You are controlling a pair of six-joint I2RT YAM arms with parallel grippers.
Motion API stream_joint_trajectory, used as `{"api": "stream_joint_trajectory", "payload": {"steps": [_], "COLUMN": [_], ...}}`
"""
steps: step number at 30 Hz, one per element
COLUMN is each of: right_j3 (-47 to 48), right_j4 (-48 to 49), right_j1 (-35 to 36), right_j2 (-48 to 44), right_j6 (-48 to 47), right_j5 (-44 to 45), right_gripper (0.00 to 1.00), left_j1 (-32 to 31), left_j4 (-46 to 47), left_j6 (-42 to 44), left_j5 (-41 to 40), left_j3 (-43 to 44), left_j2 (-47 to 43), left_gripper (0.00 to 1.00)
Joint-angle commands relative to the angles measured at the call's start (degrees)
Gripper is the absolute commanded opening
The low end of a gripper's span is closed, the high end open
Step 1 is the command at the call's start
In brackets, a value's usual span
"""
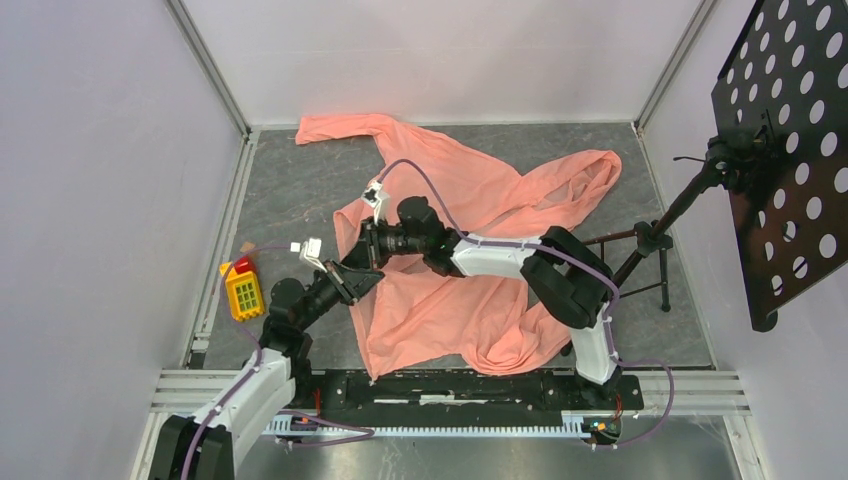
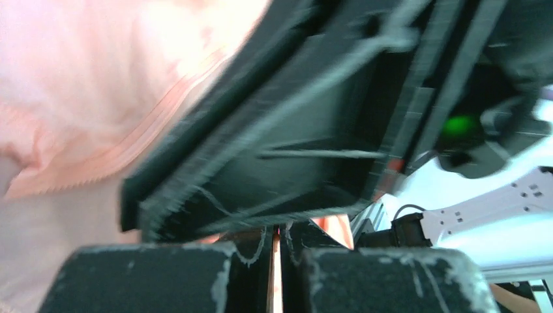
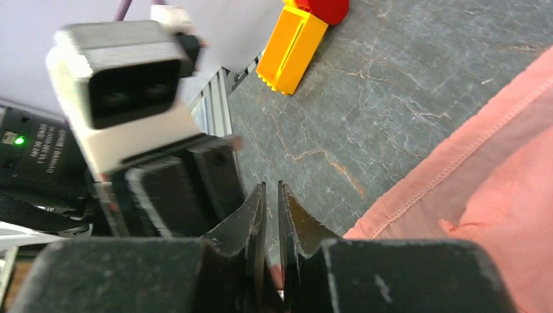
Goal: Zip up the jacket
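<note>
The salmon-pink jacket (image 1: 440, 310) lies spread and creased on the grey table (image 1: 290, 190). Both grippers meet at its left edge. My left gripper (image 1: 362, 283) is shut on a thin pink strip of the jacket, seen between its jaws in the left wrist view (image 2: 276, 235). The jacket's zipper (image 2: 153, 134) runs slantwise to its left, and the right gripper's black body fills the view above. My right gripper (image 1: 368, 243) sits just beyond the left one. Its jaws (image 3: 270, 189) are almost closed on a small pink bit of the jacket (image 3: 495, 163) at the hem.
A yellow and red toy block (image 1: 243, 290) lies at the table's left edge, also in the right wrist view (image 3: 290, 49). A black perforated music stand (image 1: 790, 150) with tripod legs (image 1: 650, 260) stands at the right. Walls enclose three sides.
</note>
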Motion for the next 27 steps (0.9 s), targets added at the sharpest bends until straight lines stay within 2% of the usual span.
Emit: {"api": "stream_joint_trajectory", "payload": {"steps": [1, 3, 6, 9, 14, 19, 23, 25, 27], "right_j3": [4.3, 4.0, 3.6, 1.9, -2.0, -3.4, -2.4, -0.5, -1.5], "right_j4": [-10.4, -9.9, -11.4, -14.8, -22.6, -34.7, -39.0, -39.9, -36.2], "right_j1": [1.4, 1.0, -1.1, -4.6, -9.1, -9.1, -9.2, -9.1, -8.8], "right_j2": [-0.4, -1.0, -3.9, -8.5, -13.6, -14.9, -12.4, -10.0, -9.6], "right_j6": [-8.8, -8.7, -11.5, -18.5, -35.7, -58.4, -65.6, -66.3, -64.3], "right_j5": [-1.1, -2.3, -3.8, -5.9, -14.1, -20.4, -21.0, -21.1, -21.0], "right_gripper": [0.18, 0.27, 0.48, 0.7, 0.88, 0.94, 0.94, 0.91, 0.86], "left_j1": [-0.2, -0.2, -0.2, -0.2, -0.3, -0.3, -0.3, -0.3, -0.3], "left_j4": [-10.0, -6.0, 0.1, 1.5, -2.0, -2.0, -2.1, -2.0, -2.1], "left_j6": [2.8, 2.9, 4.1, 6.7, 9.4, 9.1, 8.6, 8.3, 8.1], "left_j5": [-4.5, -3.6, -2.2, -0.7, -1.1, 0.7, 1.8, 1.7, 1.6], "left_j3": [-3.3, -4.6, -6.1, -5.8, -4.8, -5.5, -5.5, -5.4, -5.5], "left_j2": [1.1, 2.0, 1.9, 0.0, -4.6, -8.0, -9.4, -9.8, -9.9], "left_gripper": [0.02, 0.02, 0.02, 0.02, 0.03, 0.03, 0.02, 0.02, 0.02]}}
